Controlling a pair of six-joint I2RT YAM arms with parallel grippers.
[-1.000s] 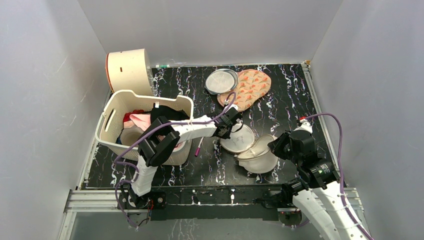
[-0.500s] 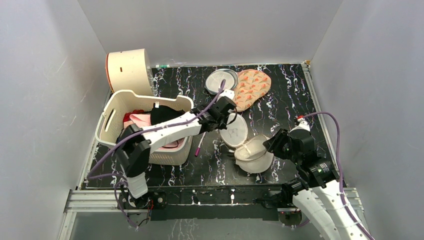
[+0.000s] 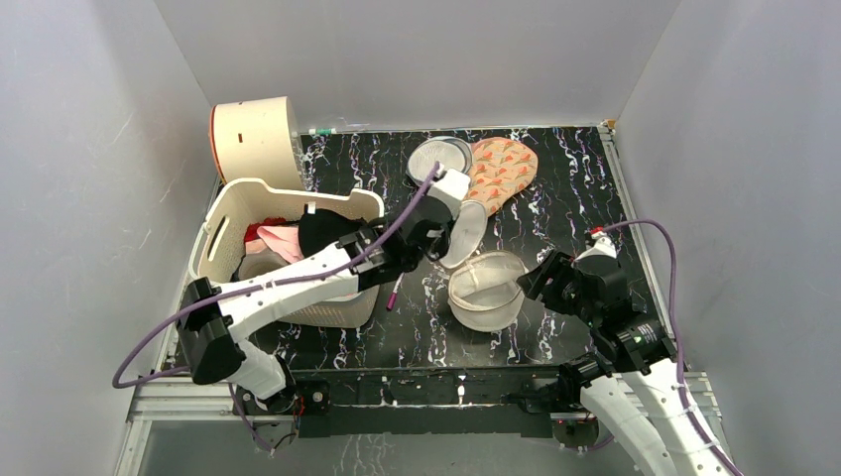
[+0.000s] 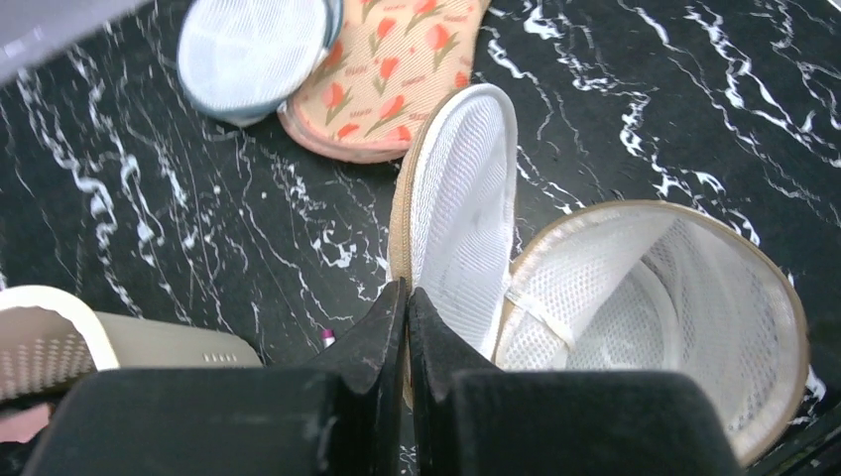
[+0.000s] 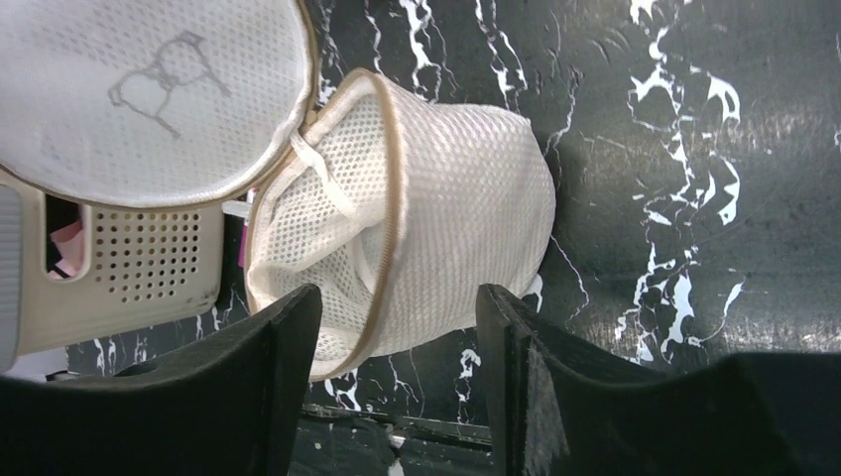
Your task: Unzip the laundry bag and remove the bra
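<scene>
My left gripper (image 4: 407,295), clenched on the laundry bag (image 3: 486,291) rim, has swung its lid back — unzipped now, gaping beside the basket (image 3: 223,213).

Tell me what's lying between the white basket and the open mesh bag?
A thin pink stick lies on the table there, seen from the top view.

The left pincer (image 4: 407,295) hides the stretch of laundry bag (image 4: 461,198) rim pinched between its fingers. Beyond the right pincer (image 5: 397,297), the bag's flap and the basket (image 5: 119,268) run off-frame.
</scene>
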